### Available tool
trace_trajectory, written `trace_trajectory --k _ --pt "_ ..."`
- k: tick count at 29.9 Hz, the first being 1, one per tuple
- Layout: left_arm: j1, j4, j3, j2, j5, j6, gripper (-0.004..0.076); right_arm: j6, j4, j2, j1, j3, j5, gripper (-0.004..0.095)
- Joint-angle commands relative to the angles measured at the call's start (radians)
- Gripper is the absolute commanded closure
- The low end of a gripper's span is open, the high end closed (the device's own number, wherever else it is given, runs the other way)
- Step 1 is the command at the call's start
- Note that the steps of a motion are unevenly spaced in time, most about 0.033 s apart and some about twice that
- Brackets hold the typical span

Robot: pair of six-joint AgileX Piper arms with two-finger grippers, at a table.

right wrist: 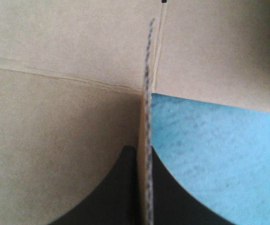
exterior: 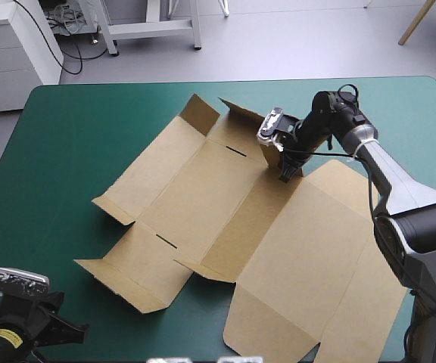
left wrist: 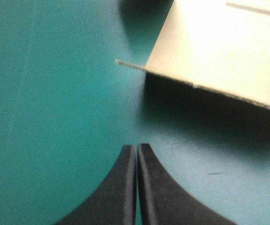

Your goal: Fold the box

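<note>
**Right pincer (exterior: 288, 174) nips a far flap (exterior: 271, 153); the left one moves empty**

Black fingers of the left pincer (left wrist: 136, 146) lie closest, pressed together into one point over bare teal-green cover. A near flap (left wrist: 210, 51) of the box (exterior: 203, 197) sits just ahead of them, lifted enough to throw a shadow. The box itself is a cut brown sheet, spread mostly flat across the middle of the desk (exterior: 74, 128). The right pincer is clamped on the far flap, whose board shows edge-on between its fingers.

This looks like an early step, with the first wall being stood up. To do it well, I would swing the flap over along its scored crease rather than pull on it, since the loose sheet may slide on the smooth cover. The left pincer could press on the middle panel to hold it down.

The cover looks even, and no other objects are visible on it. Beyond its far edge are grey floor and a white cabinet (exterior: 10, 53).
</note>
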Motion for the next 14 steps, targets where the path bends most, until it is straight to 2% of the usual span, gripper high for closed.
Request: trace_trajectory --k 1,8,14 --pt "0.000 -0.047 -0.096 0.011 -0.055 -0.005 0.0734 -0.110 0.029 -0.052 0.053 -0.062 -0.015 0.0922" --pt "0.000 -0.060 -0.208 0.011 -0.067 -0.005 0.0734 -0.241 -0.040 -0.052 0.159 -0.067 -0.019 0.0922" --pt "0.000 -0.060 -0.216 0.011 -0.072 -0.005 0.0734 -0.288 -0.019 -0.052 0.209 -0.067 -0.005 0.0922"
